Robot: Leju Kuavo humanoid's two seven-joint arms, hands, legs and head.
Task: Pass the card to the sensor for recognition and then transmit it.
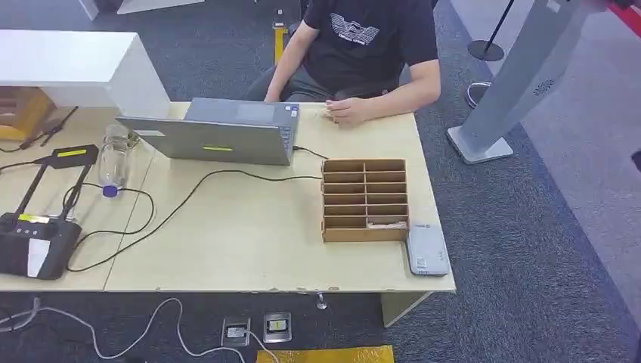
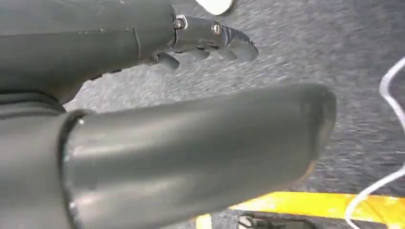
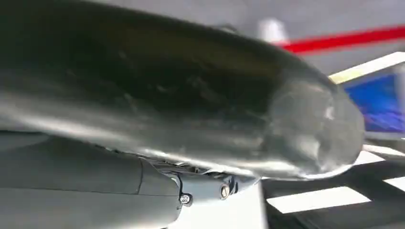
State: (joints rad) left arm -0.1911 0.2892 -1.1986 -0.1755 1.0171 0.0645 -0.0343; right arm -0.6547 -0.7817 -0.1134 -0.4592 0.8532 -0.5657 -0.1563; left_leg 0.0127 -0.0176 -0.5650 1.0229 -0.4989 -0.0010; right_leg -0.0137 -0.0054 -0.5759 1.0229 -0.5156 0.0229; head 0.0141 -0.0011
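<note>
A pale worktop (image 1: 249, 242) on grey carpet (image 1: 544, 249) carries one laptop (image 1: 219, 136), one wooden card rack (image 1: 366, 200) and one grey sensor (image 1: 427, 249). The left robot hand (image 2: 191, 109) holds nothing, its fingers (image 2: 215, 43) apart from the thumb; I cannot tell how the right robot hand (image 3: 200, 119) lies.

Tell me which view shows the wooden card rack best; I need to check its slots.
The head view: the wooden card rack sits whole on the table, slots facing up, beside the grey sensor. Both wrist views show no rack at all, just hands, with carpet under the left hand.
</note>
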